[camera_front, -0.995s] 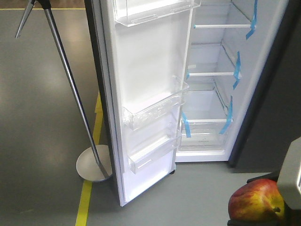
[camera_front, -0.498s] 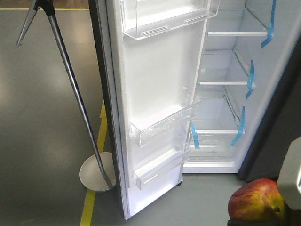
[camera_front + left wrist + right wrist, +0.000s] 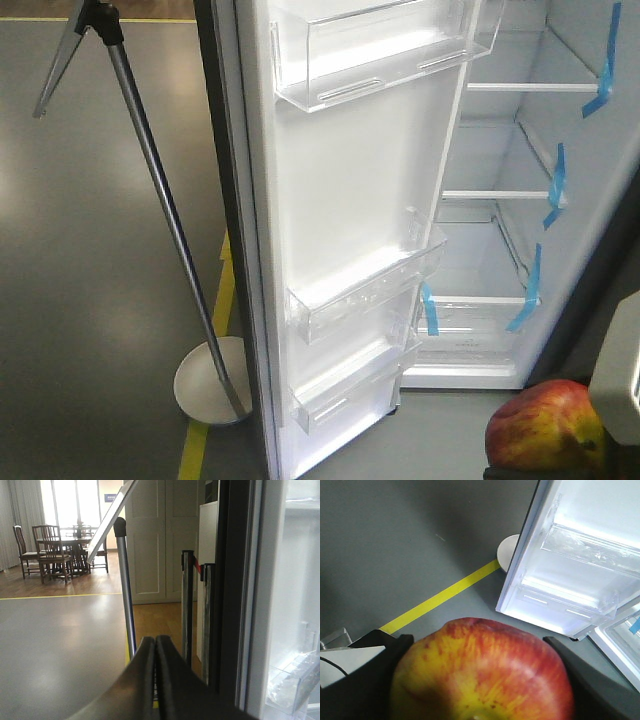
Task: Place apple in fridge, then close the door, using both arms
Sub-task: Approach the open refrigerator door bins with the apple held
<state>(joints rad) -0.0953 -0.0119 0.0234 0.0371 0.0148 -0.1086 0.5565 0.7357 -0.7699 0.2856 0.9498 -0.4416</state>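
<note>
Holding the apple (image 3: 545,425), round and waxy red streaked with yellow, my right claw (image 3: 482,680) is clamped on its flanks. My left claw (image 3: 155,680), pressed together and empty, has the door (image 3: 230,580) with its dark flat edge at 3 o'clock. Beyond, at 12 o'clock from the apple, the fridge (image 3: 490,250) opens onto white walls and glass shelves. I judge the right arm nearer.

Fridge (image 3: 490,140): you can enter right of the door (image 3: 350,190), between the glass shelves (image 3: 497,195).
Door: swung wide, bins (image 3: 365,290) jutting out.
Stanchion post (image 3: 165,215): leaning just left of door.
</note>
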